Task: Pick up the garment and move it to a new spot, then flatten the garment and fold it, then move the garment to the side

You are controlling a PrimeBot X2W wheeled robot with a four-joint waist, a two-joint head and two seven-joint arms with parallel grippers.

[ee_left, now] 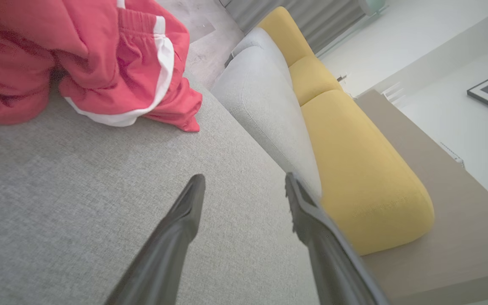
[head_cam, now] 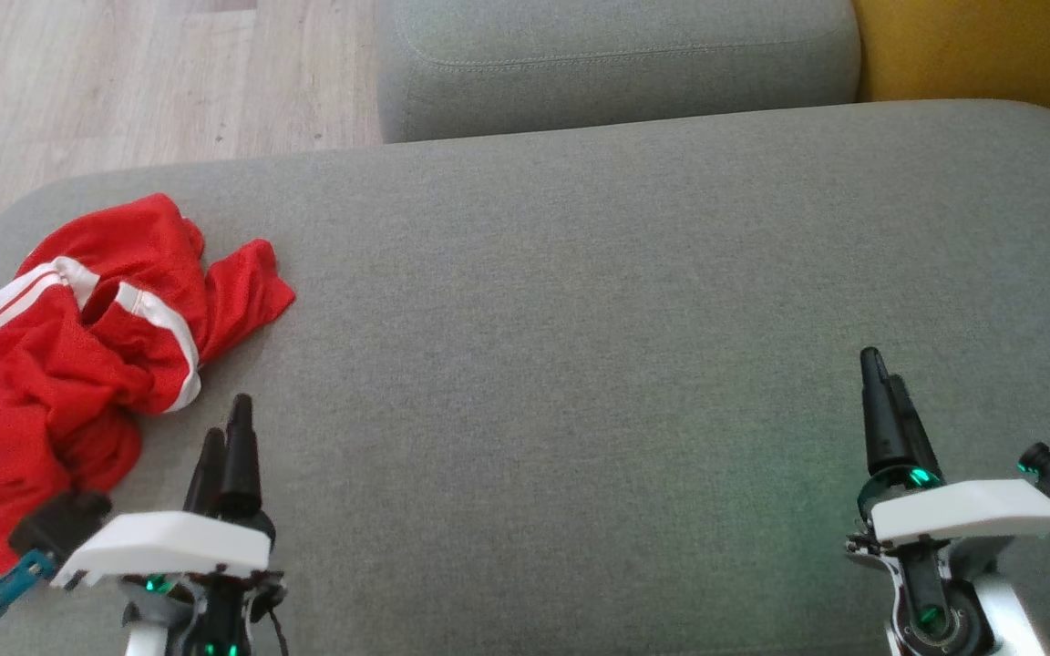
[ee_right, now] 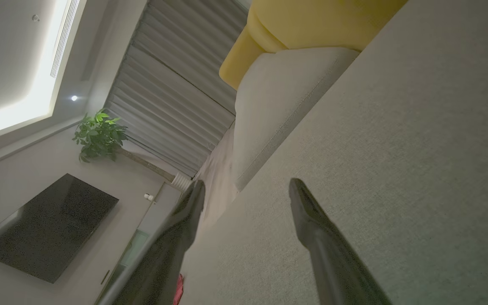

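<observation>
- The head camera looks forward and steeply down on the grey sofa seat [head_cam: 580, 301] from above. It stands farther back than either wrist camera. The left jaws rise at 7 o'clock and the right jaws at 4 o'clock.
- The left wrist camera sits low and close over the seat, rolled sideways, facing along its jaws. The red garment [ee_left: 79, 55] is at 11 o'clock and the yellow cushion [ee_left: 354, 169] at 3 o'clock.
- The right wrist camera, also low and rolled, faces across the seat into the room, with a television [ee_right: 49, 228] at 8 o'clock.
- All three views share the seat and the yellow cushion. The head and left wrist views share the garment.
</observation>
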